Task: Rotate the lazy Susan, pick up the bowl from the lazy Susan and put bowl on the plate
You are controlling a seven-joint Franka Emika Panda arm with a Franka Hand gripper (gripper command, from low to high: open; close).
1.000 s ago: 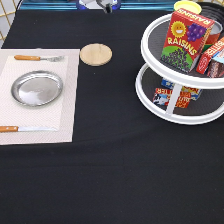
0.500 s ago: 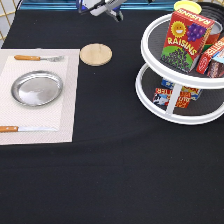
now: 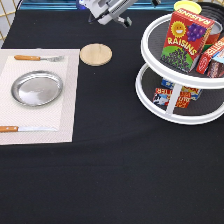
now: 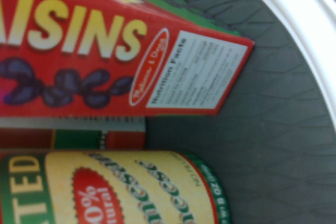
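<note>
Task looks barely begun, judging from how things lie. The plate (image 3: 37,88) sits bare on a pale placemat (image 3: 67,100) at the exterior view's left, w/ a fork (image 3: 37,58) above it and a knife (image 3: 25,129) below; nothing rests on it. The bowl (image 3: 212,9) shows only as a dark curved sliver at the top right corner of the exterior view, on the upper tier of the lazy Susan (image 3: 165,112), behind the raisin box (image 3: 185,40), so it's apparently not lifted yet. Both the pick and the place seem left to do.

The gripper (image 3: 111,14) hangs at the exterior view's top, between the wooden coaster (image 3: 96,54) and the Susan, above the black cloth and touching nothing. It's open; it carries nothing visible.

Writing: the box reads "RAISINS" in yellow on red, w/ a sun face and purple grapes. In the wrist view the box (image 4: 112,65) shows "AISINS" and a white panel of fine print, illegible. Beside it a can (image 4: 112,195) w/ a yellow label shows "0%" and "TED" fragments; brand unreadable. Lower tier holds small red-and-blue packs (image 3: 172,97), text too small to read.
</note>
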